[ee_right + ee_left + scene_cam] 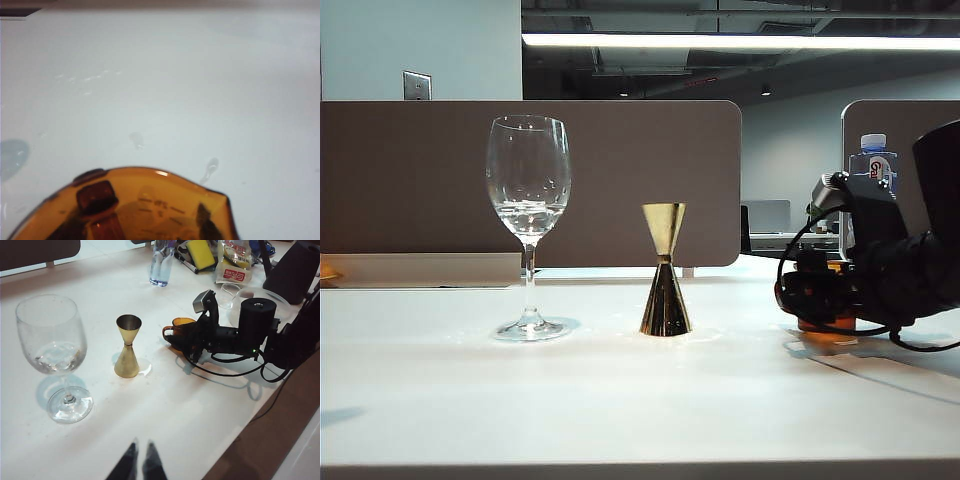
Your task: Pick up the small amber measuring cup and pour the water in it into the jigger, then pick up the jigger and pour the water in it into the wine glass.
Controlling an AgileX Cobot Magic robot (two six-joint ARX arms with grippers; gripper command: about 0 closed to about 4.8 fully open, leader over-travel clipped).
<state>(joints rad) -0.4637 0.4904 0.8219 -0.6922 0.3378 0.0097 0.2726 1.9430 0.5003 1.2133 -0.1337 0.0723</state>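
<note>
Judging from how things lay, the step in hand was the grasp and first lift of the small amber measuring cup [181, 330]. The white table [620, 400] was seen to carry the wine glass [528, 215] farthest from the right gripper's jaws, with a little clear liquid already in its bowl, and the jigger [665, 270] was set between the glass and those jaws, upright, its smaller cone uppermost. The right gripper [196, 342] was lowered onto the cup; its jaws appeared open around the cup's wall, with dark finger tips [96, 196] visible through the amber. The cup looked to be resting on the table. A level lift would be advised so that the barely visible water is kept in, with the pour lip then brought over the jigger's narrow mouth. The left gripper [141, 466] was held well apart from everything, jaws nearly together and empty.
</note>
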